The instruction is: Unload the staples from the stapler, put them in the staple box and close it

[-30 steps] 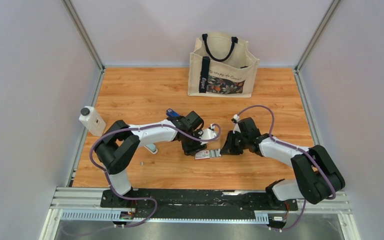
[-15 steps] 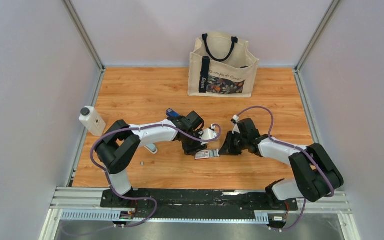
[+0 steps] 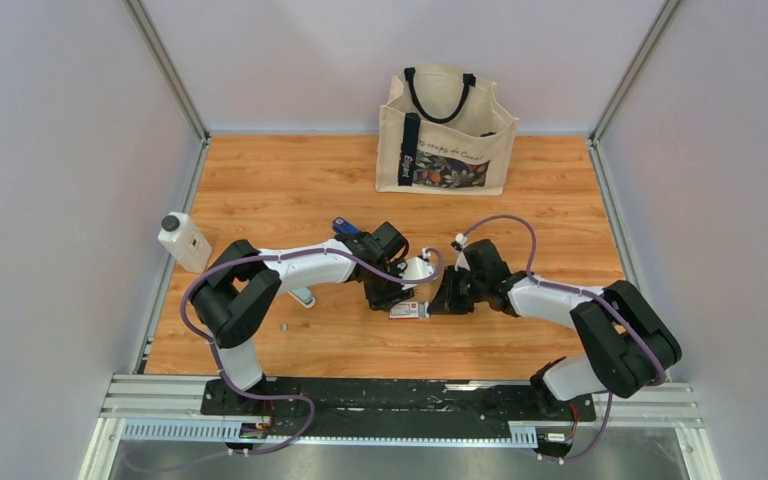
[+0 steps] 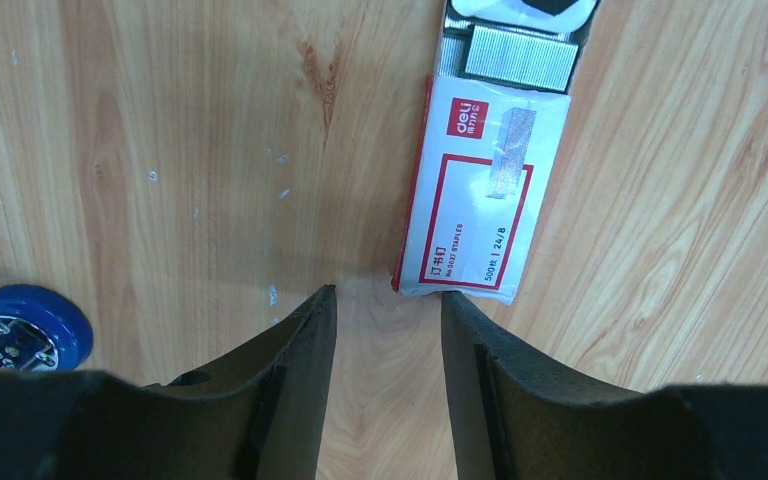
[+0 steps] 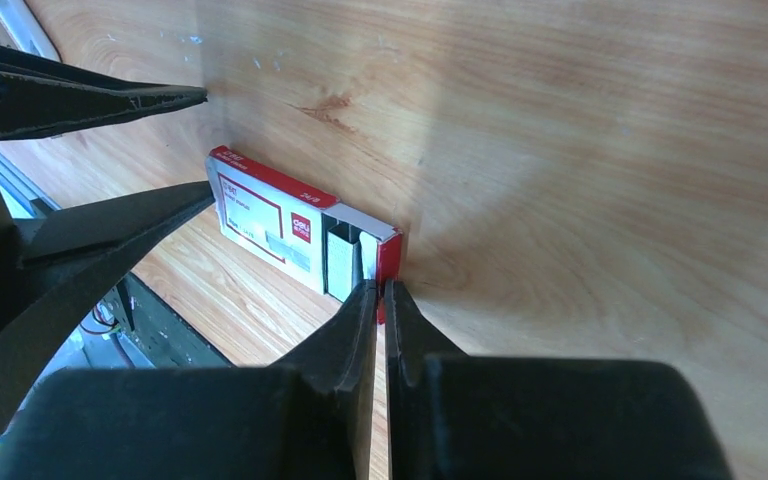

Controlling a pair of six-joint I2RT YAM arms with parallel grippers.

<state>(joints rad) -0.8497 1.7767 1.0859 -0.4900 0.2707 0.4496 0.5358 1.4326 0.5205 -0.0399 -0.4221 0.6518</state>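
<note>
Two grippers meet over a small white-and-red staple box [image 3: 408,311] in the overhead view, the left gripper [image 3: 392,296] at its left end and the right gripper [image 3: 443,303] at its right. The stapler [image 3: 344,226] shows only as a blue tip on the table behind the left wrist, apart from both. From the left wrist, the fingers stand moderately apart with nothing between them, just short of the box's closed end. The stapler lies at the lower left corner of this view. The staples [image 4: 518,57] show as silvery strips in the box's open far end, which the overhead view is too small to give. From the right wrist, the jaws are drawn to a sliver at that open end, beside the red flap; whether they nip anything I cannot tell. This view also shows how close the left fingers [image 5: 110,225] loom. The risk, I judge, is that a nudge from the closed fingertips slides the light box and spills strips, or that the two grippers collide, being so near.
</note>
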